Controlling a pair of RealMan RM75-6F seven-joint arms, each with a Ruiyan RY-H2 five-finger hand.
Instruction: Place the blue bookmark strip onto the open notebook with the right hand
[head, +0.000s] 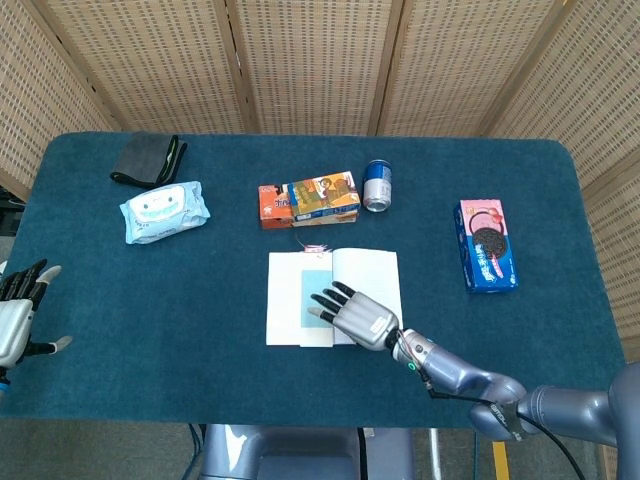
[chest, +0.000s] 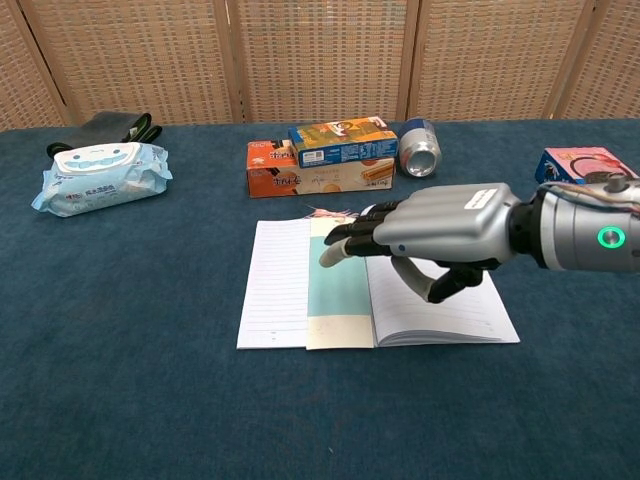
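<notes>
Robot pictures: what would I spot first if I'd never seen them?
The shiny silver right hand, stretched over the open notebook at the table's middle, fingers spread, holding nothing. Under its fingertips the blue bookmark strip lies along the notebook's fold. Behind them sit bright snack boxes and a can.

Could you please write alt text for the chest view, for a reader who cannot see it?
The robot's right hand hovers open, fingers extended, over an open notebook on which the blue bookmark strip lies along the spine. Behind on the blue table sit snack boxes, a can and a wipes pack.
</notes>
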